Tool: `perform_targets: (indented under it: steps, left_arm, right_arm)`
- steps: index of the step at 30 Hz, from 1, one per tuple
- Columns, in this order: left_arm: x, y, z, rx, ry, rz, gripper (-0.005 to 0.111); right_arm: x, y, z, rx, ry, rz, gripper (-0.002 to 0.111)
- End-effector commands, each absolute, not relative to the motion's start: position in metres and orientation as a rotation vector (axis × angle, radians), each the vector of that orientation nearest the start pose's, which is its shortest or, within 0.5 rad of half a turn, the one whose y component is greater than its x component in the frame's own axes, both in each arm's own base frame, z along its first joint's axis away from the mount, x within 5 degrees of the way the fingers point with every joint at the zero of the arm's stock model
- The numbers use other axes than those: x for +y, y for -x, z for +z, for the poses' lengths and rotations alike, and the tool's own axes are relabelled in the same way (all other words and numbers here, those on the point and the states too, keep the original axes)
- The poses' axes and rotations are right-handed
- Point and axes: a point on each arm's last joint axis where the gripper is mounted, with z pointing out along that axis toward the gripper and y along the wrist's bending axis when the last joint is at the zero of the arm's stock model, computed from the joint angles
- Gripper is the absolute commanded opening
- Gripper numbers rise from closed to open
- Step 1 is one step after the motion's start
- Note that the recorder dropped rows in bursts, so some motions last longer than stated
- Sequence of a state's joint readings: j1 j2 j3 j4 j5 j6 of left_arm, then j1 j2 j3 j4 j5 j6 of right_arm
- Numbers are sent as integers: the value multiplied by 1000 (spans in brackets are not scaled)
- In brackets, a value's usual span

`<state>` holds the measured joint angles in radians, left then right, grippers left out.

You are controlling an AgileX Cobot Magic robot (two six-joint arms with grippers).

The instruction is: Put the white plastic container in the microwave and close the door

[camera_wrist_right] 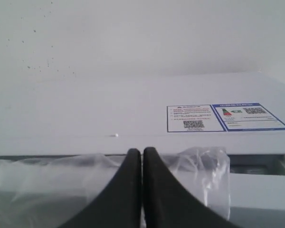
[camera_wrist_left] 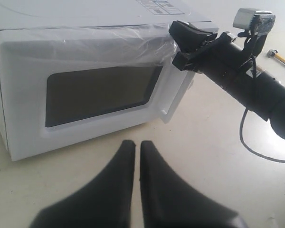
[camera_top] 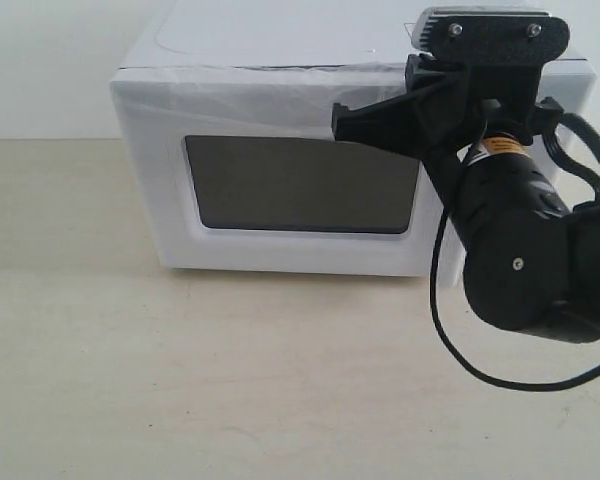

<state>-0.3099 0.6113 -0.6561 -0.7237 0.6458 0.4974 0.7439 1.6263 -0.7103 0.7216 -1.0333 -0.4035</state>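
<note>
Table: pale tabletop (camera_top: 130, 380), with the microwave standing on it.
Microwave: white box (camera_top: 280, 30), its front facing the exterior camera.
Door: white frame (camera_top: 160, 200) standing ajar, with a gap at its right end. A thin dark seam runs along its top edge.
Window: dark rectangle (camera_top: 300, 185) in the door; nothing can be made out behind it.
Right arm: black (camera_top: 520, 250), in front of the microwave's right end, reaching in toward the door.
Film: crinkled clear plastic (camera_wrist_left: 99, 40) across the top of the door.
Left gripper: (camera_wrist_left: 137, 145) clenched and empty, fingers almost touching, well above the table in front of the microwave.
Right gripper: (camera_wrist_right: 142, 153) clenched, tips together at the door's upper right corner, against the film. Whether it pinches any film cannot be told.
Stickers: blue-bordered labels (camera_wrist_right: 223, 117) on the microwave's top.
Container: cannot tell where it is.
</note>
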Motion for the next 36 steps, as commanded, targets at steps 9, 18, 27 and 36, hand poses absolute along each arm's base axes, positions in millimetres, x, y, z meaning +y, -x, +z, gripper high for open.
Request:
perform_targets:
  steps: [9,18,27,36]
  left_arm:
    - [-69,-99,339,1923,-463,-671,4]
    - [-70,-99,339,1925,-465,-672,4]
    - [-70,-99,339,1925,-465,-672,4]
    - [-70,-99,339,1924,-463,-676,4]
  right_arm:
    - [165,-280,227,1596,34,134,0]
    - [167,-280,230,1599,80,171,0]
    - [152,-212,240,1568,104,195,0]
    - [156,-224,220,1627,77,179,0]
